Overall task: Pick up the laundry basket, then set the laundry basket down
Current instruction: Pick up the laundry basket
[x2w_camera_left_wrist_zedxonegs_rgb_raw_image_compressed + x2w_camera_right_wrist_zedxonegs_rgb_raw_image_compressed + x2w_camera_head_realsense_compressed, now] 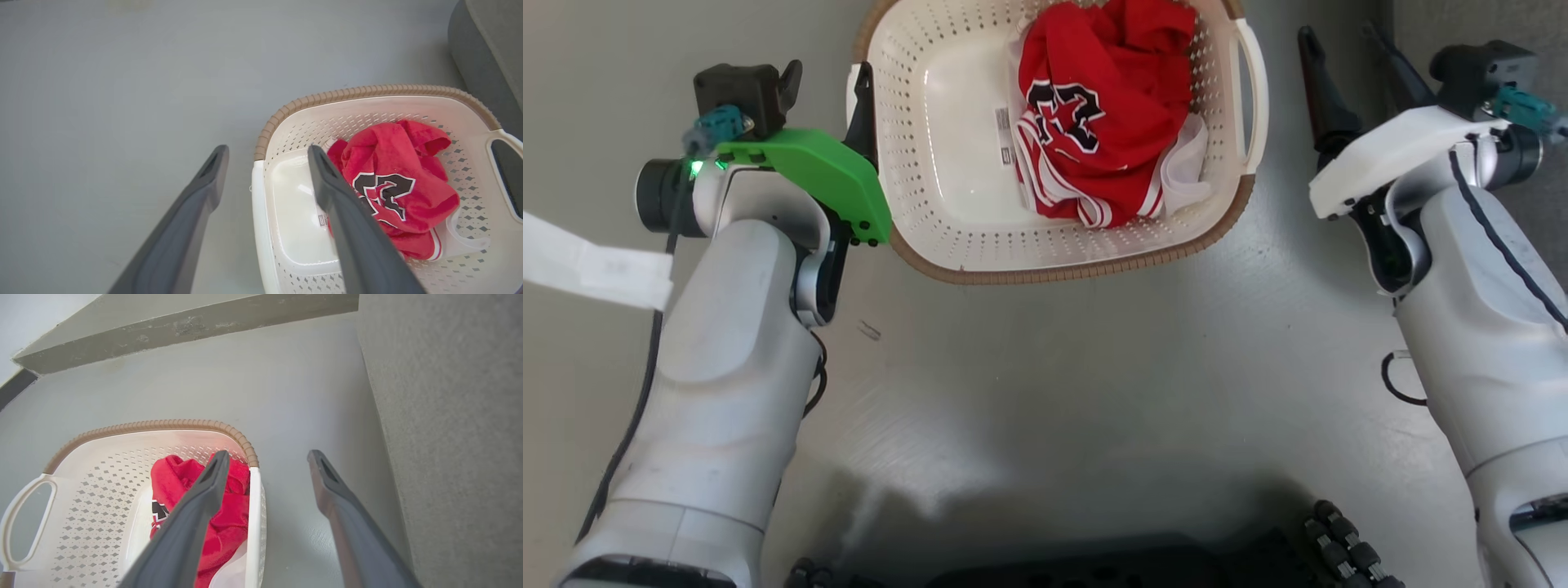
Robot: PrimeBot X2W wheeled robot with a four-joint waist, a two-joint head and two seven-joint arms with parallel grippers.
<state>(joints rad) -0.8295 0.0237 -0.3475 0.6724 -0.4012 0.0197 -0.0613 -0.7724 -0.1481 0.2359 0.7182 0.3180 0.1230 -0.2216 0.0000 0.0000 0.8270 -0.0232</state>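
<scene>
Left end effector: spread wide, grips nothing, one dark finger outside the left wall of the small cream-white perforated plastic laundry basket with a brown woven-look rim, the other finger over its inside. Right end effector: likewise wide and empty, just beside the right handle. Laundry basket upright on the smooth grey floor, between both arms. Inside, toward the right: crumpled red jersey with black-and-white numerals.
</scene>
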